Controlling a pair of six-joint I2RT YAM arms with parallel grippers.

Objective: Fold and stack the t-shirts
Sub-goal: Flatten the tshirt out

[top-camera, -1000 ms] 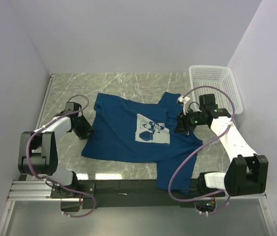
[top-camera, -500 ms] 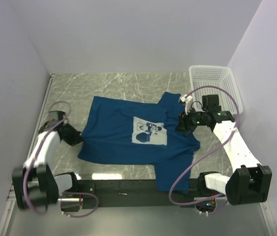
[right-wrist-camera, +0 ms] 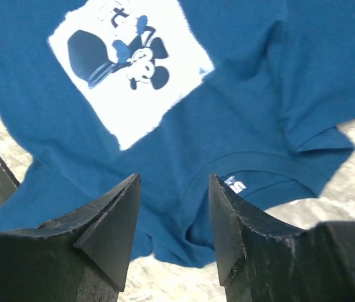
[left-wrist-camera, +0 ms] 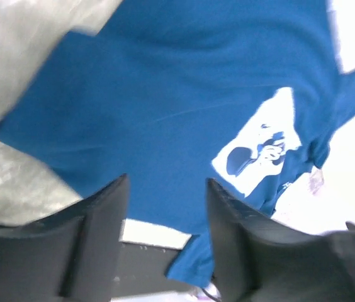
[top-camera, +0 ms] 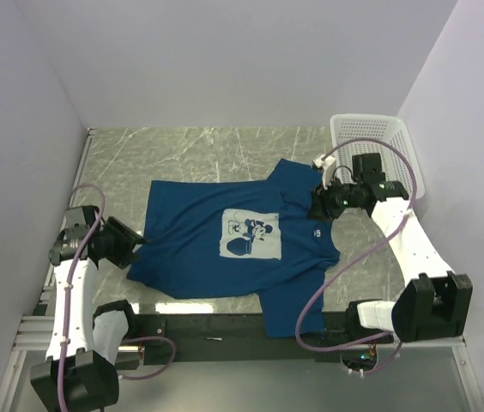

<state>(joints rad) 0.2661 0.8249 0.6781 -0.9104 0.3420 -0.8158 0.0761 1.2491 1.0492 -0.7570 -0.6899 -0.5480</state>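
Note:
The dark blue t-shirt lies spread face up on the marble table, its white cartoon print near the middle. One sleeve hangs over the near edge. My left gripper is at the shirt's left edge; in the left wrist view it is open with nothing between the fingers and the t-shirt beyond. My right gripper hovers over the collar, open and empty. The right wrist view shows the gripper above the neckline and print.
A white mesh basket stands at the back right corner. Side walls close in on both sides. The black base rail runs along the near edge of the table.
The t-shirt has slid left and toward the near edge. My left arm rose at the shirt's left edge, its gripper shutting and opening again. The right gripper shifted slightly back.

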